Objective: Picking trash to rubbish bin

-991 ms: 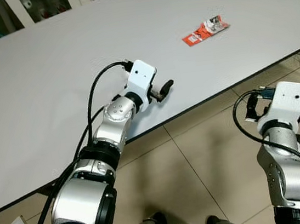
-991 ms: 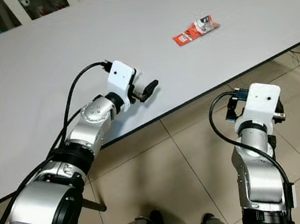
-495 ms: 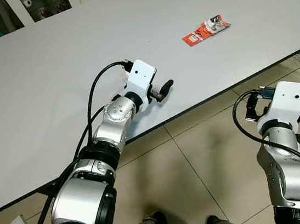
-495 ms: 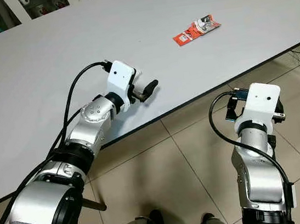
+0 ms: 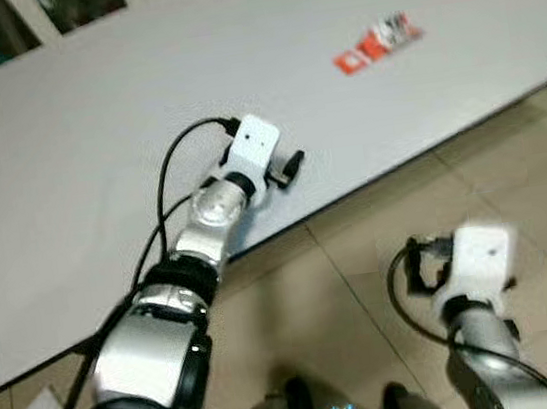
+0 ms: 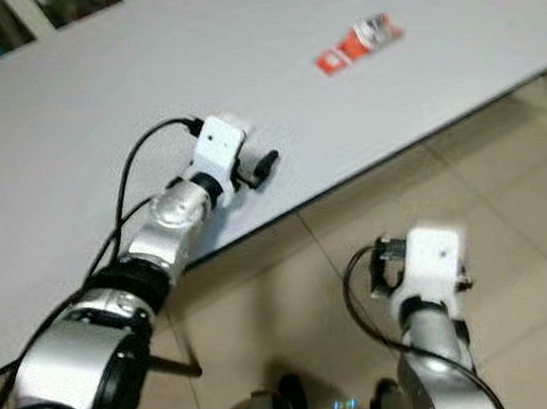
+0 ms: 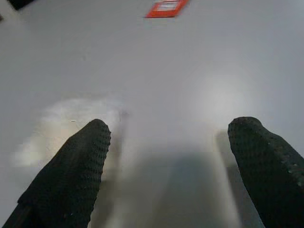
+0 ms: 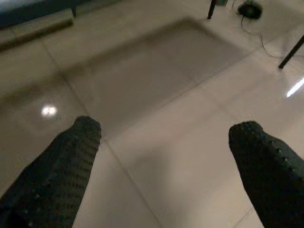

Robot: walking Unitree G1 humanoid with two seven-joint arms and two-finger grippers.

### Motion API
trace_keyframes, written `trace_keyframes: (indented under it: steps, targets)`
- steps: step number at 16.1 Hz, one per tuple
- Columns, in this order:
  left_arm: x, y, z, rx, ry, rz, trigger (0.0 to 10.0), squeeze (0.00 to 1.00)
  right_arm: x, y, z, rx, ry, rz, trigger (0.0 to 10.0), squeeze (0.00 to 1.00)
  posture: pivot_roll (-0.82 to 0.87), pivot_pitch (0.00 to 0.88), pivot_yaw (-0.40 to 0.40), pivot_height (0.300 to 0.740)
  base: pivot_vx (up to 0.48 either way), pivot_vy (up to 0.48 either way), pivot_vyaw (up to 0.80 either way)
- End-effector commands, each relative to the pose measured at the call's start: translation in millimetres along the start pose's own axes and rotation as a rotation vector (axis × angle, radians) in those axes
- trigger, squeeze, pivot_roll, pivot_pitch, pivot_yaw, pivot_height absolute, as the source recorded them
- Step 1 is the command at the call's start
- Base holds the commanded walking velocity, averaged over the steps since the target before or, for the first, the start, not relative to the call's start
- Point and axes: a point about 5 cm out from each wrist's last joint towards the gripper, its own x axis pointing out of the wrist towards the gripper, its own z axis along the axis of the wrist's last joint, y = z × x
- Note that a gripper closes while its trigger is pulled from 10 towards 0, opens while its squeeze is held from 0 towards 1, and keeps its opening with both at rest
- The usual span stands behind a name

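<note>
- One broad pale-grey surface [image 5: 91, 118] now sits shifted and blurred in the head views; the camera has moved, so the robot is probably repositioning.
- Left end effector [image 5: 292, 165] hovers above its near edge, fingers wide apart, empty.
- Right end effector [image 8: 166, 156], open and empty, has dropped lower over the floor.
- Flat red-and-silver wrapper [image 5: 377, 42] lies well beyond reach.

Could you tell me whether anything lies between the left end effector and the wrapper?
Nothing visible does. The left end effector is open above the table, and only bare tabletop runs from it to the red wrapper farther across.
</note>
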Motion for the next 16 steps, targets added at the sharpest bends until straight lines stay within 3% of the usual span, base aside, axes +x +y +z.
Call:
trace_keyframes:
  steps: [1, 7, 11, 16]
  targets:
    - [0.1, 3.2, 2, -0.037, -0.013, 0.03, 10.0, 0.0, -1.5, 0.9, 22, 0.017, -0.117, -0.001, 10.0, 0.0, -0.01, 0.254, 0.147, 0.74, 0.0, 0.0, 0.0]
    - [0.3, 10.4, 5, -0.059, -0.03, 0.088, 10.0, 0.0, -1.9, 1.1, 30, -0.031, -0.155, 0.018, 10.0, 0.0, 0.0, 0.239, 0.134, 0.74, 0.0, 0.0, 0.0]
    - [-2.3, 23.5, 6, -0.02, -0.033, 0.188, 10.0, 0.0, -4.7, 6.9, 37, -0.034, -0.2, 0.037, 10.0, 0.0, 0.0, 0.249, 0.137, 0.74, 0.0, 0.0, 0.0]
    - [-3.9, 28.3, 4, -0.001, -0.015, 0.225, 10.0, 0.0, -8.0, 13.2, 46, -0.027, -0.259, 0.087, 10.0, 0.0, -0.01, 0.242, 0.134, 0.74, 0.0, 0.0, 0.0]
